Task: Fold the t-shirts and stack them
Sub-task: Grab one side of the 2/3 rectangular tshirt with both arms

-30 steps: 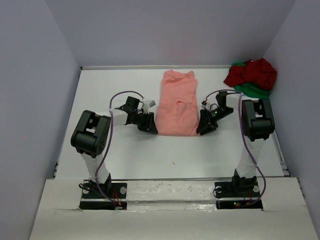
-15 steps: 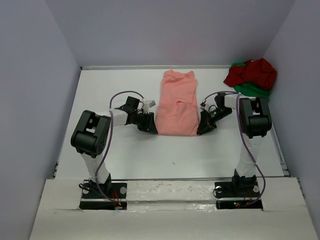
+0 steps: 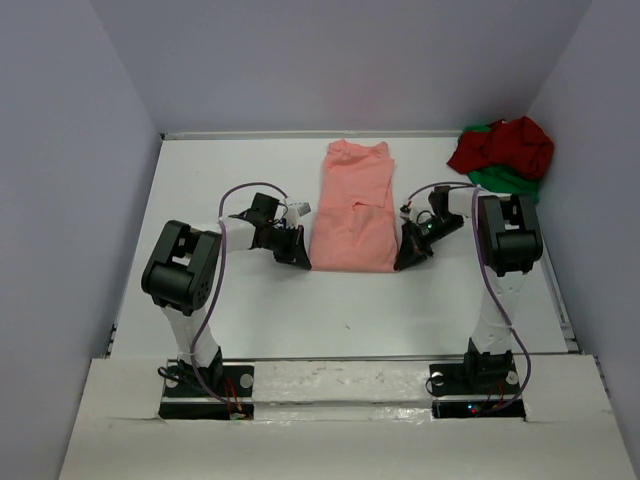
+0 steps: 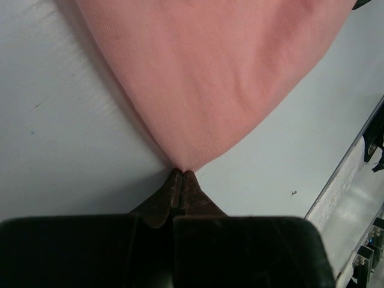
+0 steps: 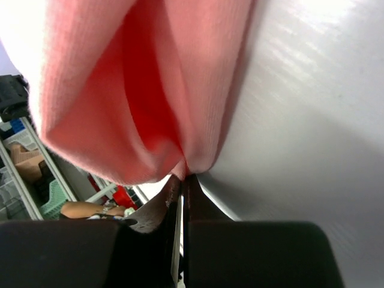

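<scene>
The task looks to be in its early half. The salmon-pink cloth t-shirt lies flat in the middle of the white table, running from near the far edge toward the centre. It already appears narrowed into a long strip, its sides seemingly turned in, so the lengthwise fold seems done. The left gripper has its jaws pressed together on the near left corner of that shirt, the cloth fanning out from the tips in the left wrist view. The right gripper is likewise clamped on the near right corner, where several layers bunch at the tips. With both near corners pinched, the step in hand is probably the crosswise fold, carrying the near hem toward the collar end. Left to do: that fold, and everything on the other two. The dark red cloth t-shirt sits crumpled in the far right corner, heaped on the bright green cloth t-shirt, which is also unfolded. No stack exists yet.
</scene>
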You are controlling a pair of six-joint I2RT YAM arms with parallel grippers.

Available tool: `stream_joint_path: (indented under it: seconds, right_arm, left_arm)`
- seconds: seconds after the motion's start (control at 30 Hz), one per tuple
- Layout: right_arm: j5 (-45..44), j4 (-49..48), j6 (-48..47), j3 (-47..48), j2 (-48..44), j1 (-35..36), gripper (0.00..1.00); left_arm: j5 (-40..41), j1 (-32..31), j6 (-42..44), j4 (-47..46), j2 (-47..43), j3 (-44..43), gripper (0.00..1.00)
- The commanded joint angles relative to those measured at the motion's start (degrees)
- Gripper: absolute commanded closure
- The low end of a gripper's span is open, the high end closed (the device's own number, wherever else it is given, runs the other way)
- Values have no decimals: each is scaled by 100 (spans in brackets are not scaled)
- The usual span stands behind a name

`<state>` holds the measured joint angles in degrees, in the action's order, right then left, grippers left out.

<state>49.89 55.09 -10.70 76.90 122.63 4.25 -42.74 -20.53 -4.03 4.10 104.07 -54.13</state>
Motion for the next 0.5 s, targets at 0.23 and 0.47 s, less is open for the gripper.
stream_joint_path:
  seconds: [0.23,0.47]
  right_arm:
    - [-199,291,-248,-70,-1197,49,100]
    - [56,722,-573,79,-1224,49,100]
  left_arm:
    - [-138,-21,359,548,-703,-563,100]
    - [-393,-21,781,978,-994,-994,100]
